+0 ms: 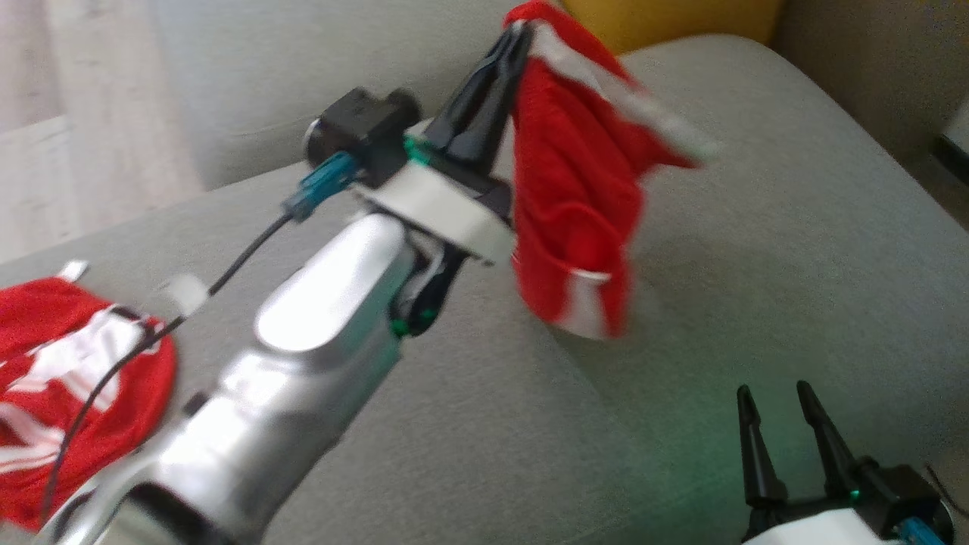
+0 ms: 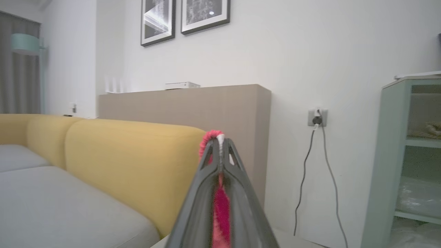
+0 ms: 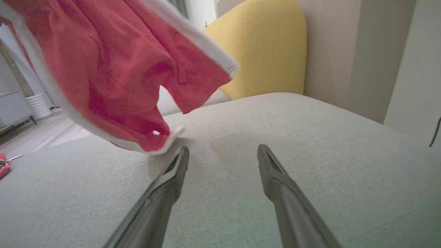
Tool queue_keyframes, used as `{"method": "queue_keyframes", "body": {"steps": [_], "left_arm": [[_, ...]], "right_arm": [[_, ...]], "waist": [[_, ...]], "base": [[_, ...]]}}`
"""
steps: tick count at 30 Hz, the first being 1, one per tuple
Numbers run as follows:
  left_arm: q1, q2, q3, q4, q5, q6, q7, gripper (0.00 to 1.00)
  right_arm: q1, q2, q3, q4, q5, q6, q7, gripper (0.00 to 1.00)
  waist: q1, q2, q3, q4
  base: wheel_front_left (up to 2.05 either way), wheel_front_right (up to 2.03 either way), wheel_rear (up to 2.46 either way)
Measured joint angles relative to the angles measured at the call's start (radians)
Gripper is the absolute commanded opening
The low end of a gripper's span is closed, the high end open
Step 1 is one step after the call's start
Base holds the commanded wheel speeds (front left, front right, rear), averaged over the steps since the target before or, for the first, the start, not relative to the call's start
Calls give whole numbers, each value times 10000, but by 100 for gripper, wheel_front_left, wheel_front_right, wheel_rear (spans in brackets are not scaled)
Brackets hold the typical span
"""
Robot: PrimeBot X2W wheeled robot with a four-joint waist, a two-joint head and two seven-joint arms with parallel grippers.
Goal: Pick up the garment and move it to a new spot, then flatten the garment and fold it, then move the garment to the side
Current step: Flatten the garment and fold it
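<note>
Because the left gripper [image 1: 519,34] is clenched on 1 edge of the red garment [image 1: 575,189], it hangs bunched above the grey cushion [image 1: 795,227], judged ready for moving; the right gripper [image 1: 775,390] sits low, fingers apart, empty.

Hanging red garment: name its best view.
Head view: the whole red garment hangs from the left gripper above the grey cushion. The right wrist view crops it; the left wrist view catches a pinched sliver.

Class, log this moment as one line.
left gripper: shut on red white-trimmed garment, hanging | right gripper: open above grey fabric cushion
</note>
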Motion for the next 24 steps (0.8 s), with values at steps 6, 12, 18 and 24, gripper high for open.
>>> {"method": "queue_keyframes", "body": {"steps": [6, 12, 18, 24], "left_arm": [[1554, 1229, 21, -140, -293, 104, 169, 0], [4521, 2366, -113, -226, -754, 176, 355, 0], [4401, 2625, -54, -594, -746, 174, 318, 0], [4074, 2602, -52, -734, -696, 159, 295, 0]], "right_arm": [[110, 0, -12, -4, 75, 0, 0, 100], [65, 0, 40, 280, 495, 0, 0, 100], [-1147, 0, -75, 1131, 740, 0, 0, 100], [-3377, -443, 545, 2846, 1244, 0, 0, 100]], "waist": [[1, 0, -170, 743], [1, 0, 17, 1913], [4, 0, 659, 2766], [5, 0, 1341, 3463]], "base": [[0, 0, 0], [0, 0, 0], [0, 0, 0], [0, 0, 0]]}}
